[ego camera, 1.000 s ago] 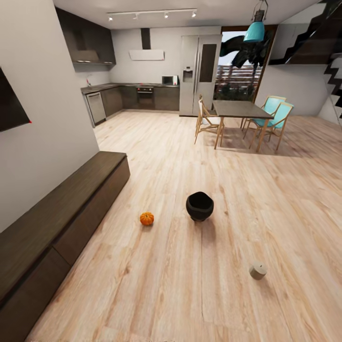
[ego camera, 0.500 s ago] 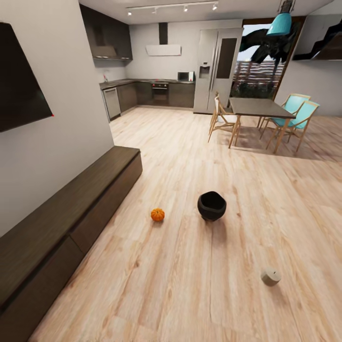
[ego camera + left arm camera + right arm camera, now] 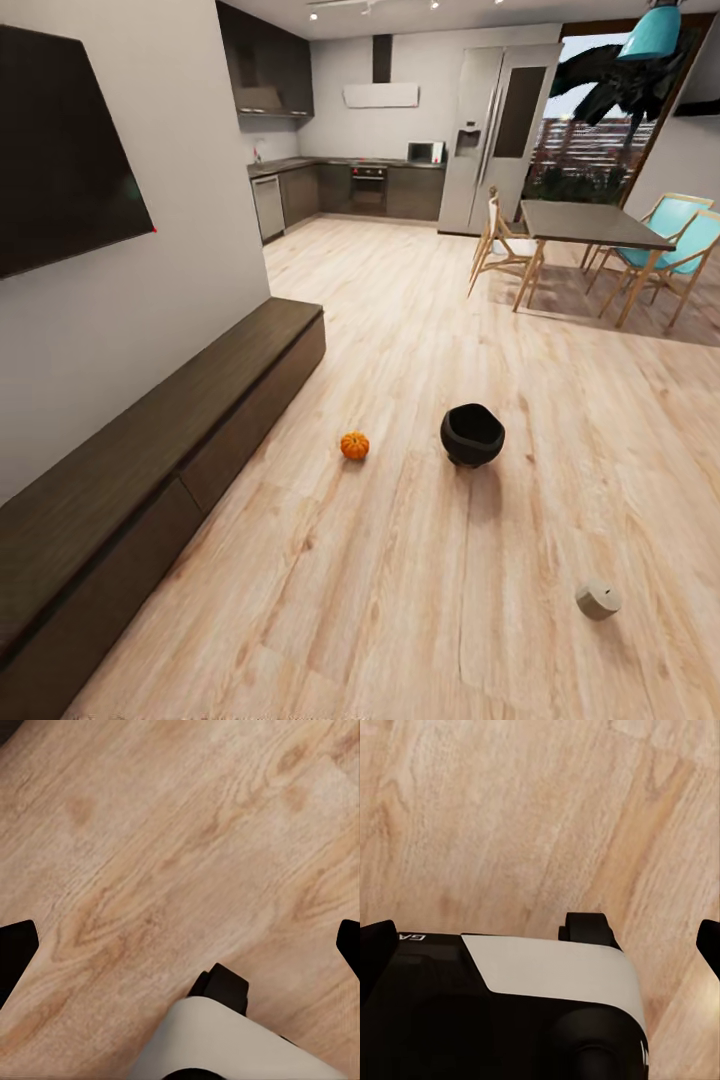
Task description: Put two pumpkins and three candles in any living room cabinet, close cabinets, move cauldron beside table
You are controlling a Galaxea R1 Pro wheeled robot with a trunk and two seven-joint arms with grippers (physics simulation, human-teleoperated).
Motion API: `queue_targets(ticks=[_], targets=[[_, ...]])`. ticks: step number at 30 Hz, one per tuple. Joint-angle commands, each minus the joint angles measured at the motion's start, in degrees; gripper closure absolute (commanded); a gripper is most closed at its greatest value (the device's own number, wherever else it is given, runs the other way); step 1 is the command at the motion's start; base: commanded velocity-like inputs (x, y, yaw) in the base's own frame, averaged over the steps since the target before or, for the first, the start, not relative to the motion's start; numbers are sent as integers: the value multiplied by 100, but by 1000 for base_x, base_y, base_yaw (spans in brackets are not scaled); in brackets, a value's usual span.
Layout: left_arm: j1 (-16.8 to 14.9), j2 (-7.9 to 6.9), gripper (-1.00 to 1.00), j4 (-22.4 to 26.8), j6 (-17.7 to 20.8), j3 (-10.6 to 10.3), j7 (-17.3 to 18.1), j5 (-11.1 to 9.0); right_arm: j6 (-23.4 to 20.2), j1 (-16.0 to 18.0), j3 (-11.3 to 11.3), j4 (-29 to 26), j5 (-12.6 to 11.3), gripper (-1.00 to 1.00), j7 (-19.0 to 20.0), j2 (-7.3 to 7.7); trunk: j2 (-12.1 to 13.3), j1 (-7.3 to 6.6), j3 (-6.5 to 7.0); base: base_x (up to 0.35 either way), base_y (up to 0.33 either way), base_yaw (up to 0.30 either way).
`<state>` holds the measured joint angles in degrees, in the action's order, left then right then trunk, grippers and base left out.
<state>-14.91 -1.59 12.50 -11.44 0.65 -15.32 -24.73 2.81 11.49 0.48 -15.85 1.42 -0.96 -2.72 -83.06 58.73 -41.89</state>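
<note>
A small ribbed orange pumpkin (image 3: 354, 445) sits on the pale wood plank floor (image 3: 420, 600), near the front of the long, low dark-brown wooden cabinet (image 3: 150, 450) that runs along the white wall under a dark screen (image 3: 60, 170). Just beside the pumpkin stands the round-bellied glossy black cauldron (image 3: 472, 434), upright with its mouth open to the ceiling, and well apart from both, nearer the robot, stands a squat beige candle (image 3: 598, 600) with its wick on top. The left claw (image 3: 180, 945) hangs over bare floor with its dark fingertips spread wide and nothing between them; the right claw (image 3: 540, 945) is likewise released and empty. The step in hand seems to be the approach, with nothing yet stowed. To do it well, the base should roll up square to the pumpkin, stop short so an arm can reach down from above, and keep clear of the cauldron so it is not knocked.
</note>
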Motion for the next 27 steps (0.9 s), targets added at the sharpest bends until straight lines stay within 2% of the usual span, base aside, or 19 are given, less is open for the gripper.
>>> queue_targets(ticks=[1,27], targets=[[-1,1,-100,-2,-16,5,-6,-14,17,2,5,3,14,-100,-10,0,-2,-1,-12,0,0,198],[-3,1,-100,-10,-16,-4,-3,-14,22,2,13,3,25,-100,-10,0,-2,-1,-186,0,0,214]])
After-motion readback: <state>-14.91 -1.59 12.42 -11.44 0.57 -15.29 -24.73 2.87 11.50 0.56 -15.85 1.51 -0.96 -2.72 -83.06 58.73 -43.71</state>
